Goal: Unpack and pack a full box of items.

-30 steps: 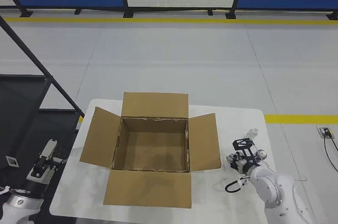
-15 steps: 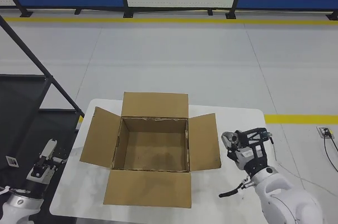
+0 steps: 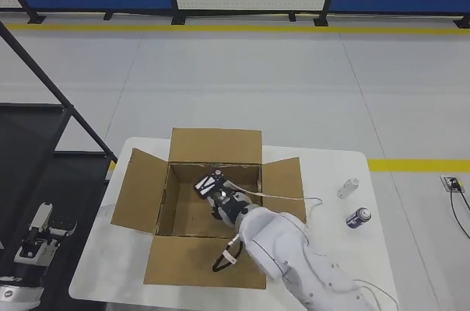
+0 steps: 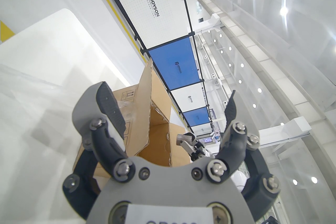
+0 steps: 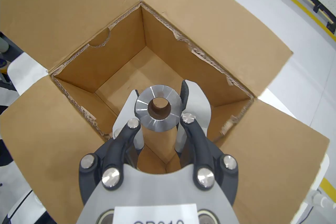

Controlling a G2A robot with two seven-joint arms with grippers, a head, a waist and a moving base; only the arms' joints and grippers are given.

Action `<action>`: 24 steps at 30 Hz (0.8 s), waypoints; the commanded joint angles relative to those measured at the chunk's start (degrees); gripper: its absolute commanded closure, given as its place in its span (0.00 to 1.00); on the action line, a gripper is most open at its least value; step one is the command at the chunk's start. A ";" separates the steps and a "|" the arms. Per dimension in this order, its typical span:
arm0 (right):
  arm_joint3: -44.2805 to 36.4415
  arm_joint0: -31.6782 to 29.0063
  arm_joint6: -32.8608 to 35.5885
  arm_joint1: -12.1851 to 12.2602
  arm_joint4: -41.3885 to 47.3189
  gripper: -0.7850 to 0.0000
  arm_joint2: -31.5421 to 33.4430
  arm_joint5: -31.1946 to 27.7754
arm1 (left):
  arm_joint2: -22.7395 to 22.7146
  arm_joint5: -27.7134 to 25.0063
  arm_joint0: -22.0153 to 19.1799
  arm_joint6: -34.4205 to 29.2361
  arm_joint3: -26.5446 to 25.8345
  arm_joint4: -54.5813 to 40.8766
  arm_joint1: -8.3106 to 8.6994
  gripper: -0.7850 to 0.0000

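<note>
The open cardboard box (image 3: 215, 145) stands in the middle of the white table (image 3: 328, 167), all flaps folded out. My right gripper (image 3: 212, 187) hangs over the box's opening, shut on a silver metal ring (image 5: 158, 107) with a round hole. In the right wrist view that gripper (image 5: 160, 101) looks down into the box (image 5: 223, 33), whose brown floor (image 5: 147, 72) is bare where it shows. My left gripper (image 3: 34, 233) is off the table's left edge. In its own view it (image 4: 168, 93) is open, holds nothing, and points up past the box's side (image 4: 147, 114).
A small clear bottle (image 3: 348, 187) and a blue can (image 3: 359, 218) lie on the table to the right of the box. A black frame (image 3: 48, 93) stands at the back left. Bare table runs along the left of the box.
My right arm swung from the table's right side to over the box, carrying the metal ring. The bottle and can now show uncovered. My left gripper shifted a little left and down.
</note>
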 commanded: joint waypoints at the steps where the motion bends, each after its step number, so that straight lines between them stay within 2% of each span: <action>1: 9.51 6.00 -0.15 -2.72 2.01 1.00 -5.41 2.32 | -0.45 -0.30 0.53 0.04 0.10 -0.39 -0.01 0.00; 5: 25.28 13.44 -2.15 -8.52 6.10 1.00 -12.74 5.80 | -0.45 -0.30 0.53 0.04 0.10 -0.39 -0.01 0.00; 7: 32.74 15.87 -3.16 -11.44 9.34 1.00 -15.05 5.74 | -0.45 -0.30 0.53 0.04 0.10 -0.39 -0.01 0.00; 12: 47.99 19.36 -7.09 -17.80 13.64 1.00 -18.50 6.67 | -0.45 -0.30 0.53 0.04 0.10 -0.39 -0.01 0.00; 17: 59.20 21.34 -9.81 -22.73 16.60 1.00 -19.55 6.14 | -0.45 -0.30 0.53 0.04 0.10 -0.39 -0.01 0.00; 21: 65.99 22.55 -11.83 -25.60 18.36 1.00 -19.45 4.62 | -0.45 -0.30 0.53 0.04 0.10 -0.39 -0.01 0.00; 24: 69.69 23.41 -12.62 -27.24 19.42 0.69 -19.15 3.17 | -0.45 -0.30 0.53 0.04 0.10 -0.39 -0.01 0.00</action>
